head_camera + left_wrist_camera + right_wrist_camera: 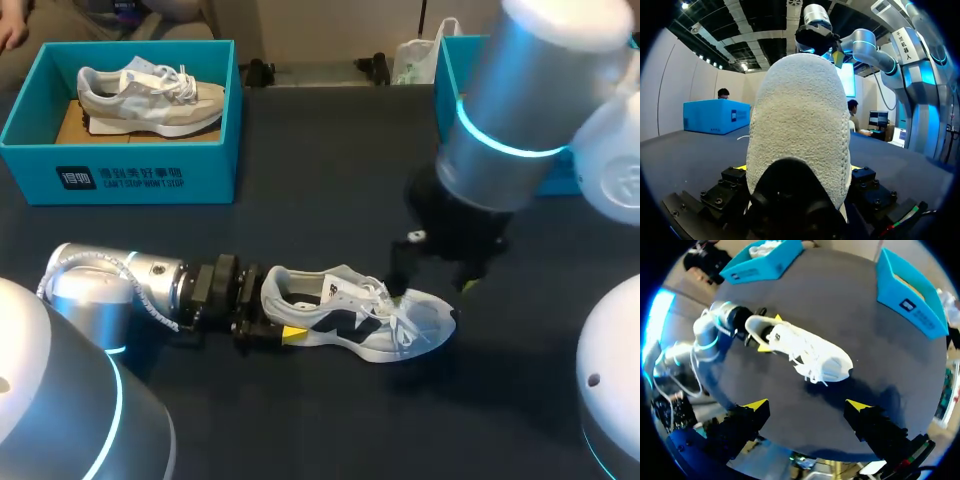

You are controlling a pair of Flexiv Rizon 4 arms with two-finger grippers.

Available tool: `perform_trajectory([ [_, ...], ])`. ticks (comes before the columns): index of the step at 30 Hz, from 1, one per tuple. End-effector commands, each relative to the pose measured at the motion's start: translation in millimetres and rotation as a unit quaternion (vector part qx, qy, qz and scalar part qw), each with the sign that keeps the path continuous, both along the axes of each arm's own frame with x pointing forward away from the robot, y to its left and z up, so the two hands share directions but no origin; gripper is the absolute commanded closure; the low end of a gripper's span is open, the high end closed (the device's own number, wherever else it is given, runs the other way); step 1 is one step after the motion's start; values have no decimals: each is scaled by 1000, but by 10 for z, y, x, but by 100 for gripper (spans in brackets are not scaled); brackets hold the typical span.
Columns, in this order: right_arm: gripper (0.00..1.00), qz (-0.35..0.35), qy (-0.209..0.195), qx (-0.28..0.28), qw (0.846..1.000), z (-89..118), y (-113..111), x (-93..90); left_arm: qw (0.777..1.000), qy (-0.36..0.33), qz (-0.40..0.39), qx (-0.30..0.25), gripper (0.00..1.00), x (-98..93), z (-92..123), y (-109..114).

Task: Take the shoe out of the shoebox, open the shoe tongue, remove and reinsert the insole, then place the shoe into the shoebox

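Note:
A white and grey shoe (350, 318) with a dark side mark lies on its sole on the dark table, toe pointing right. My left gripper (278, 312) comes in low from the left and is shut on the heel (800, 125), a yellow tip on each side (769, 332). My right gripper (432, 288) hangs above the laces and toe, fingers wide open with nothing between them (807, 407). The shoe (805, 350) lies below and ahead of it. The tongue lies under tied laces. The insole is partly visible through the open collar.
A teal shoebox (120, 150) at the back left holds a second grey shoe (150, 95). Another teal shoebox (450, 70) at the back right is mostly hidden behind my right arm. Bare dark table (320, 180) lies between the boxes.

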State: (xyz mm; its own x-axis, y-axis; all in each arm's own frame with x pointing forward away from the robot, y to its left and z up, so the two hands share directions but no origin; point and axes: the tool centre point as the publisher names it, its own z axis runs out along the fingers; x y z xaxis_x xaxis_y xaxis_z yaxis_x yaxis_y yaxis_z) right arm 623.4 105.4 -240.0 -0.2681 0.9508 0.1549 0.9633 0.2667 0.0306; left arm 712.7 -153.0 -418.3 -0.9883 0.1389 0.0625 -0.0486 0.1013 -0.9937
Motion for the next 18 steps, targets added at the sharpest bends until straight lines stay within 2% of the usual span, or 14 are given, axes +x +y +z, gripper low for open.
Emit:
perform_trajectory([
  [1,0,-102,14,-98,990,-75,393,87,1000,0,0,1,100,3,-8,16],
  [4,0,-113,18,-116,987,-32,543,63,1000,0,0,1,100,3,-8,16],
  [14,0,-113,18,-116,987,-32,543,63,1000,0,0,1,100,3,-8,16],
  [16,0,-136,23,-150,979,-77,635,96,1000,0,0,1,100,3,-8,16],
  [18,0,-144,18,-147,979,-93,687,86,1000,0,0,1,100,3,-8,16],
])
